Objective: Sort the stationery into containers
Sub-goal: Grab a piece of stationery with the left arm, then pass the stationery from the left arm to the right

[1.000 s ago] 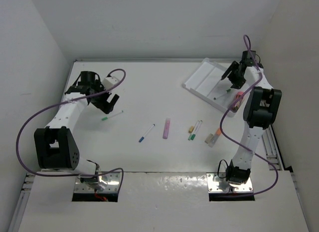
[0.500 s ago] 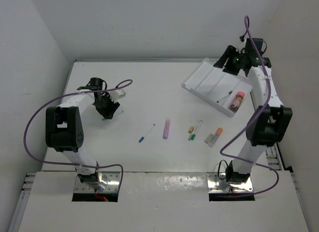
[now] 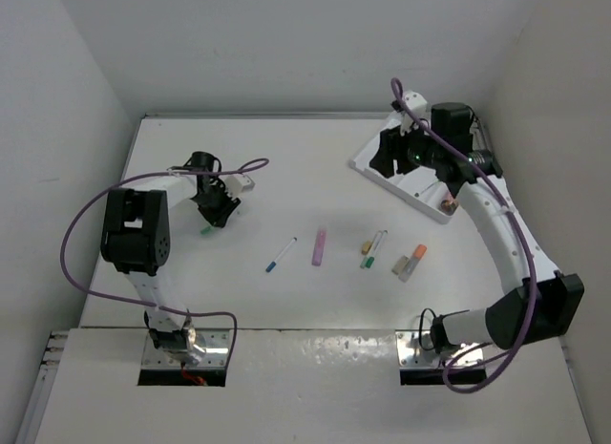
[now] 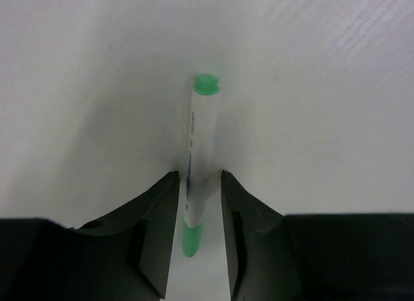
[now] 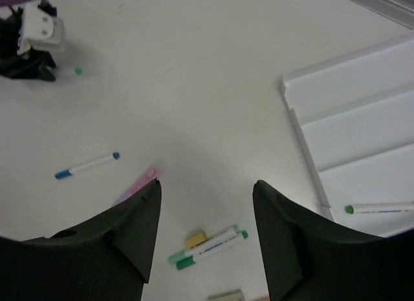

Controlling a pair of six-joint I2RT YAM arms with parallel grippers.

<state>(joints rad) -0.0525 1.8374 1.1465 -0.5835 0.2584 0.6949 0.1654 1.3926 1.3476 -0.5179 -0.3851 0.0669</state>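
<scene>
A white pen with a green cap lies on the table at the left, its green tip poking out below my left gripper. The left gripper is down at the table with its jaws on either side of the pen, a narrow gap still showing on the right. My right gripper hovers open and empty over the left end of the white divided tray. In the tray lies a green-tipped pen, and a pink item sits at its right end.
Mid-table lie a blue-tipped white pen, a lilac-pink stick, two green-capped pens beside a yellow eraser, a tan eraser and an orange-tipped marker. White walls close in the table on three sides.
The left gripper came down over the green-capped pen and its jaws narrowed around it. The right arm swung left from the tray's far end to its left end.
</scene>
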